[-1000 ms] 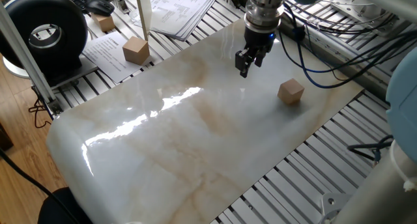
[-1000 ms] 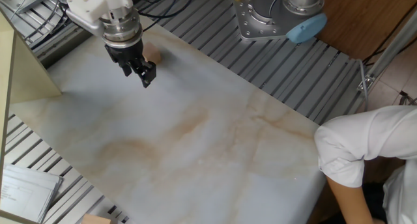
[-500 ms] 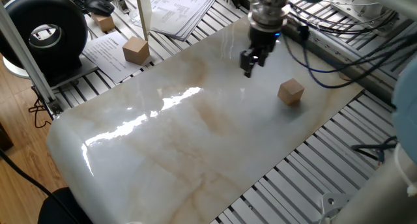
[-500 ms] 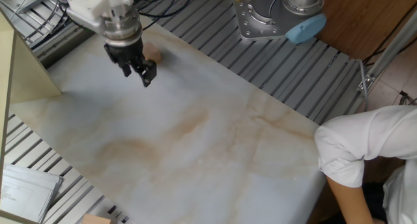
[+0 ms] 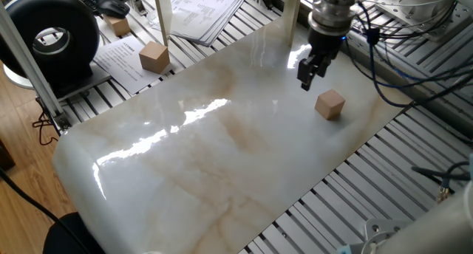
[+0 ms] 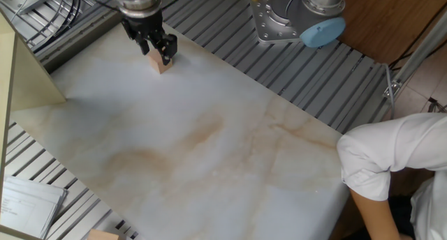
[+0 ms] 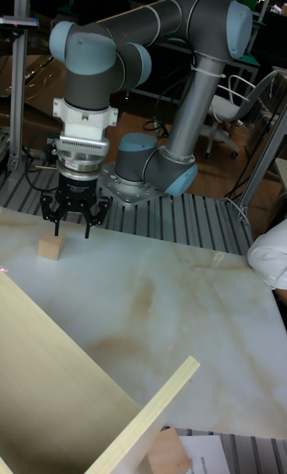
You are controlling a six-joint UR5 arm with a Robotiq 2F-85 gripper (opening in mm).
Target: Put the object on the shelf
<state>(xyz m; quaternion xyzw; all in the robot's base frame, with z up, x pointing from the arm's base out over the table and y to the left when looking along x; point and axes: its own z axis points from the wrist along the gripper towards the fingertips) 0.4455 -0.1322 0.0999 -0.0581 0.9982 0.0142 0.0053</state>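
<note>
Wooden cube [image 5: 329, 105] [image 6: 163, 63] [image 7: 51, 248] is sitting on the marble tabletop [image 5: 222, 150], near its edge by the arm's base. Gripper [image 5: 311, 68] [image 6: 158, 48] [image 7: 70, 223] is pointing straight down, hovering just above and beside the cube, jaws spread open and holding nothing. One arm. Three tan blocks are showing: the cube, a larger block [image 5: 154, 57] on papers, a small one [image 5: 117, 26] near the keyboard.
</note>
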